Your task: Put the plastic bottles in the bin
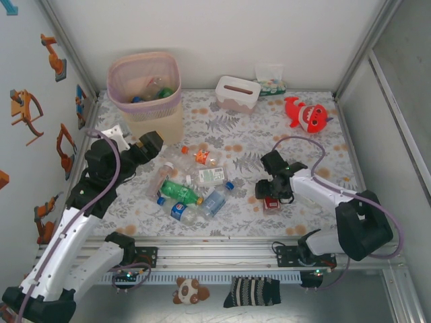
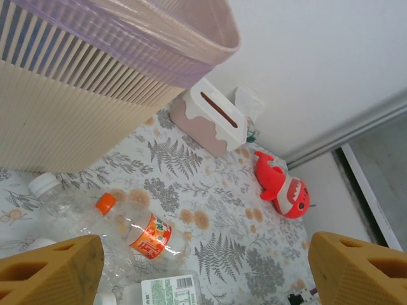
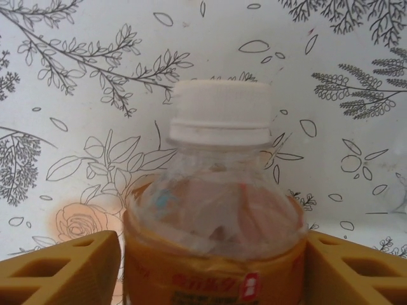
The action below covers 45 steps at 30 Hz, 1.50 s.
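Bottle (image 3: 213, 210) lies flat, cap past jaws

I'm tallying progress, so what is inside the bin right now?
The bin holds a few bottles, at least one green, and a blue cap shows. How many lie underneath them or against the near wall cannot be seen; the rim and liner cover that part.

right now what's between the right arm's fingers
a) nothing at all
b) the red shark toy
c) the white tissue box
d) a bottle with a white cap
d: in the right wrist view a white-capped bottle sits between the right fingers, one against each side of its label.
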Motion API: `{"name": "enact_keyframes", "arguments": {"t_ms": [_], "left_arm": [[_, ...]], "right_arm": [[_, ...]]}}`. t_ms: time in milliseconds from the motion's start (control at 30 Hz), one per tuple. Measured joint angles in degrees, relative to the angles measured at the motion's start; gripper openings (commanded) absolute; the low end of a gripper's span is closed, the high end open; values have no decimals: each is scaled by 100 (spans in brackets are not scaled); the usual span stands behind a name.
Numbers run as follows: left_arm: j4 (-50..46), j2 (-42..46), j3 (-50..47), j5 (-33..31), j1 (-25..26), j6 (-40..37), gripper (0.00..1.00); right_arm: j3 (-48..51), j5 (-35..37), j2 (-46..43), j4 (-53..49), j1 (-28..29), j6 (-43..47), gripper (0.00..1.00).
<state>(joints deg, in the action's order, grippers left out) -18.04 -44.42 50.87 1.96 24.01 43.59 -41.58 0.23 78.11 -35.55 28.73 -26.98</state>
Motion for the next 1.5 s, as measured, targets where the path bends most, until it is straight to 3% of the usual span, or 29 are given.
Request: {"name": "enact_keyframes", "arguments": {"t_ms": [233, 500, 933, 1133, 1500], "left_arm": [[0, -577, 380, -205, 39, 7, 83], [9, -1023, 951, -258, 68, -22, 82], [673, -728, 787, -245, 81, -402, 81], [1056, -1224, 793, 365, 81, -750, 79], [2411, -2061, 793, 2551, 125, -1609, 76]], "right_arm": [[0, 96, 28, 50, 0, 9, 52], [-15, 87, -13, -9, 0, -22, 50], [-391, 74, -673, -20, 0, 0, 48], [-710, 72, -1134, -2, 0, 22, 48], [-1519, -179, -1908, 496, 0, 289, 48]]}}
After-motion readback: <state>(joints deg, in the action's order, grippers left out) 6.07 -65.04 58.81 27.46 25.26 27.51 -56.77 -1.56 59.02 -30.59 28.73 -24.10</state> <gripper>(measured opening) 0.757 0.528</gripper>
